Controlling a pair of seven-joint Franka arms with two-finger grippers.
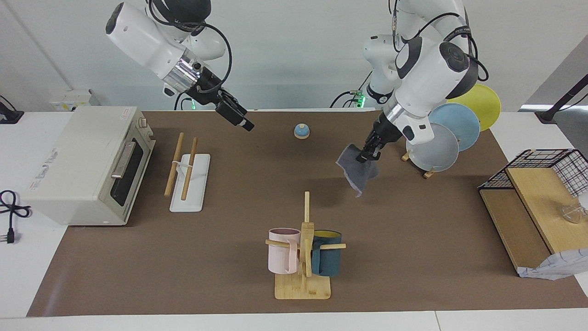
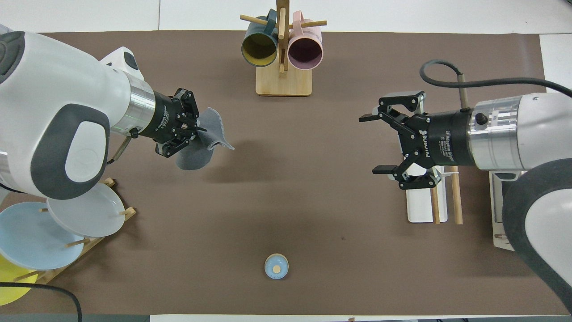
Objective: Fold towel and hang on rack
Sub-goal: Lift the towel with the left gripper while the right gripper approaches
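The towel (image 1: 356, 171) hangs bunched in the air, its dark grey face showing, above the brown mat between the plate stand and the mug tree. My left gripper (image 1: 367, 155) is shut on its upper edge; the overhead view shows the same grip (image 2: 193, 130) with the towel (image 2: 202, 152) drooping from it. The rack (image 1: 188, 177), two wooden rods on a flat white base, stands beside the oven. My right gripper (image 1: 243, 122) is open and holds nothing, up over the mat. In the overhead view the right gripper (image 2: 372, 144) partly covers the rack (image 2: 422, 210).
A toaster oven (image 1: 87, 161) stands at the right arm's end. The mug tree (image 1: 303, 248) with two mugs stands far from the robots, a blue bell (image 1: 301, 131) near them. The plate stand (image 1: 443, 142), a wire basket on wooden boards (image 1: 542, 184) and a patterned cloth (image 1: 551, 269) fill the left arm's end.
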